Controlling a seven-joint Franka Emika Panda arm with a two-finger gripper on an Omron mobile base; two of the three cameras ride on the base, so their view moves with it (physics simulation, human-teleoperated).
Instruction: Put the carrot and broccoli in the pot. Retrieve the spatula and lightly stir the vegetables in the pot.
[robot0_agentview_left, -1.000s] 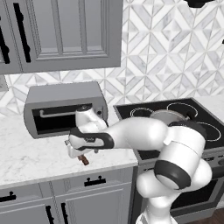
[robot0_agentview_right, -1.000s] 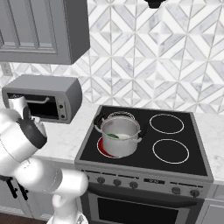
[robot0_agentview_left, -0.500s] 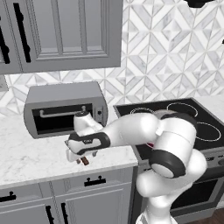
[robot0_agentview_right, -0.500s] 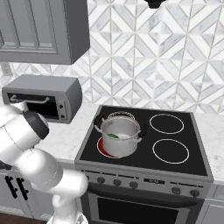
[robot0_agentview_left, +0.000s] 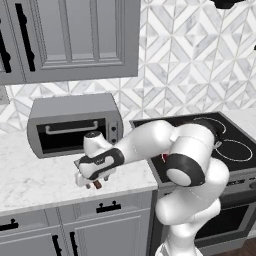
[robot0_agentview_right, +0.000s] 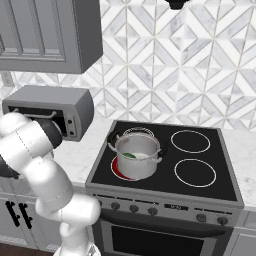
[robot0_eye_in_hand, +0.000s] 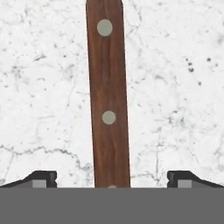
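With the spatula (robot0_eye_in_hand: 108, 100) flat on the marble counter (robot0_eye_in_hand: 175, 87), we judge it light, stiff; we'd take its riveted wooden handle mid-length. Gripper (robot0_eye_in_hand: 112, 177) spread wide, straddling it.

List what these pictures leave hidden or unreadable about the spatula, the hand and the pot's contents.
- Spatula: the hand view shows the wooden handle; the blade is cut off by the frame edge.
- Spatula, left base view: the hand covers all but a reddish-brown end at the counter.
- Hand: open fingertips straddle the handle; any contact is cut off by the bottom edge.
- Pot: right base view shows green inside; the carrot is too small or hidden by the wall.
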